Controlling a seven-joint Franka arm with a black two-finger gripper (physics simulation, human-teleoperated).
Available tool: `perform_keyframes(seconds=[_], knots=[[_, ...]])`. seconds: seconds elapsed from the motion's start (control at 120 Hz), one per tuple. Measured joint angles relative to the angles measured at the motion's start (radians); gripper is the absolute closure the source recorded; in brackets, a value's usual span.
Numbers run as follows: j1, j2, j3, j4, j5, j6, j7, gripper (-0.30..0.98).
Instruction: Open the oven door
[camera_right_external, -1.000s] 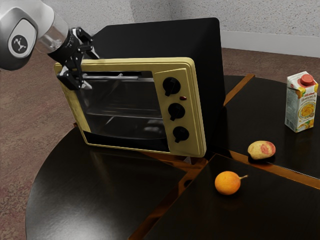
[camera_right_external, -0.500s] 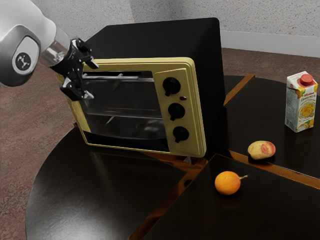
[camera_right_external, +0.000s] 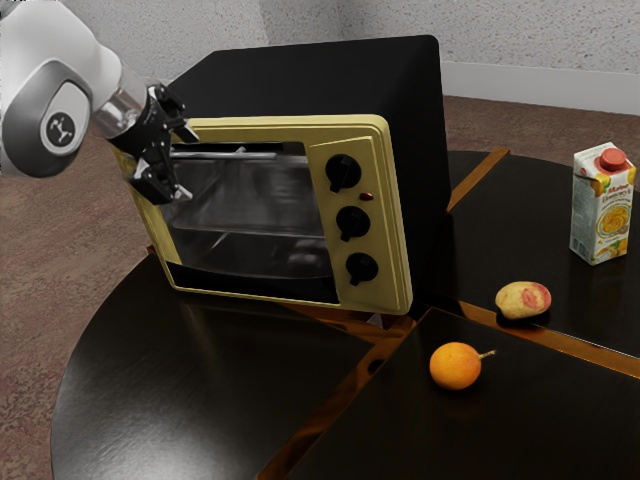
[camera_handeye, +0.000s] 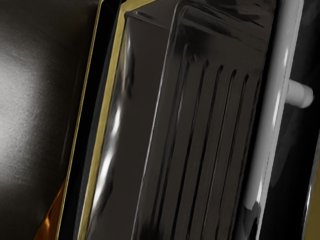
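The oven door (camera_right_external: 250, 215) is shut, set in the gold front of the oven (camera_right_external: 360, 85), which stands on the dark round table (camera_right_external: 190, 380). Its long bar handle (camera_right_external: 240, 155) runs along the door's upper part. The black gripper (camera_right_external: 189, 163) is at the handle's end toward the exterior view's left, one finger above the bar's level and one below, the jaws well apart with nothing clamped between them. Whether either finger touches the bar, I can't tell; the wrist view has the handle close by, beside the ribbed tray behind the glass. I'd call this the lining-up step, with the opening itself still to be done. What's needed next, as I judge it, is to bring the bar properly between the fingers, close on it, then draw outward and down, since a handle up there suggests a bottom hinge. A shallow grip could slip off the end.
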Motion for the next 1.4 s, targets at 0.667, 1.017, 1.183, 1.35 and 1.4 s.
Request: perform_keyframes(seconds=[0.667,1.017,1.183,1.35,1.4], knots=[[0.034,-0.115,0.002,-0.224,-0.002,0.051,-0.022,0.01],[0.075,-0.278,-0.001,-0.441,-0.011,0.101,-0.027,0.01],[0.157,-0.502,0.001,-0.643,-0.031,0.132,-0.05,0.22],[0.186,-0.598,-0.003,-0.675,-0.051,0.099,-0.053,0.09],[0.085,-0.557,-0.01,-0.589,-0.06,0.039,-0.08,0.07]])
